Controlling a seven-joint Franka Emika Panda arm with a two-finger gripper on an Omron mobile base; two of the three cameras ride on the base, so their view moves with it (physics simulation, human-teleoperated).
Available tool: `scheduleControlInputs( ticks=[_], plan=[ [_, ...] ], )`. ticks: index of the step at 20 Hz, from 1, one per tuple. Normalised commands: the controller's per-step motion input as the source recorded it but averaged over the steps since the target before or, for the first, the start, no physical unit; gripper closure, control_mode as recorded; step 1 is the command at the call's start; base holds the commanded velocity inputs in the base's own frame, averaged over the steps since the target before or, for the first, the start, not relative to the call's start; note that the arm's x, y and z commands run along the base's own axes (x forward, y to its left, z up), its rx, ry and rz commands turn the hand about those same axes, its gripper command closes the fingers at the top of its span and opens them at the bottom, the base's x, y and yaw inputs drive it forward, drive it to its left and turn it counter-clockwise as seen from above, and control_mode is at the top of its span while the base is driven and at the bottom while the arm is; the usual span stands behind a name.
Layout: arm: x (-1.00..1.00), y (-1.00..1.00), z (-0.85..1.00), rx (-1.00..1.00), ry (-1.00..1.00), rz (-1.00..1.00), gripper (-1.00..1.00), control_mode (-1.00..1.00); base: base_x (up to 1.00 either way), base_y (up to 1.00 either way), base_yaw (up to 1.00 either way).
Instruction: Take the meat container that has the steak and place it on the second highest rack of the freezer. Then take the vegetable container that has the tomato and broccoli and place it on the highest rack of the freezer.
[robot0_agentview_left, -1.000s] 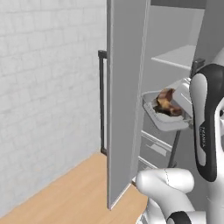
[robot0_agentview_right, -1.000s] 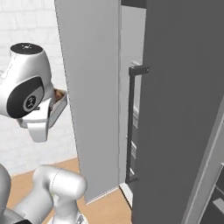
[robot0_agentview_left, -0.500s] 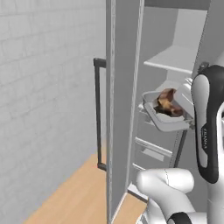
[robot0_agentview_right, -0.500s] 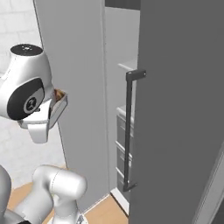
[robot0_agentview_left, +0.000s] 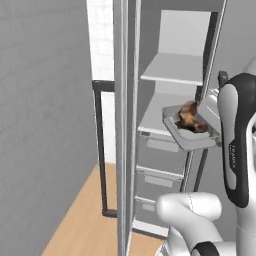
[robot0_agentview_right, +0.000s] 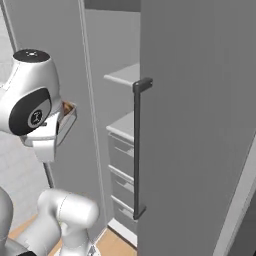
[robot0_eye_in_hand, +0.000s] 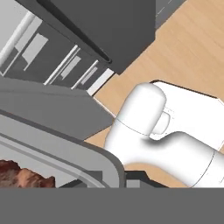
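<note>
steak (robot0_agentview_left: 189, 116) in meat container (robot0_agentview_left: 186, 137), before the open freezer (robot0_agentview_left: 165, 70)

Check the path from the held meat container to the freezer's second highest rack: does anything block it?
Nothing visible does. The meat container with the steak hangs in front of the open freezer, level with the second highest rack, whose visible surface is bare. The open door's edge stands to the left, beside the path.
</note>
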Motion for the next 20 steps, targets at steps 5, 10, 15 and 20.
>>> scheduleControlInputs(
  ticks=[5,10,15,20],
  plan=[
    [0.00,0.00,0.00,0.00,0.00,0.00,1.00,1.00,0.51,0.21,-0.54],
    [0.00,0.00,0.00,0.00,0.00,0.00,1.00,1.00,0.72,0.44,-0.38],
    [0.00,0.00,0.00,0.00,0.00,0.00,1.00,1.00,0.72,0.46,-0.25],
    [0.00,0.00,0.00,0.00,0.00,0.00,1.00,1.00,0.39,0.19,-0.14]
  ],
)
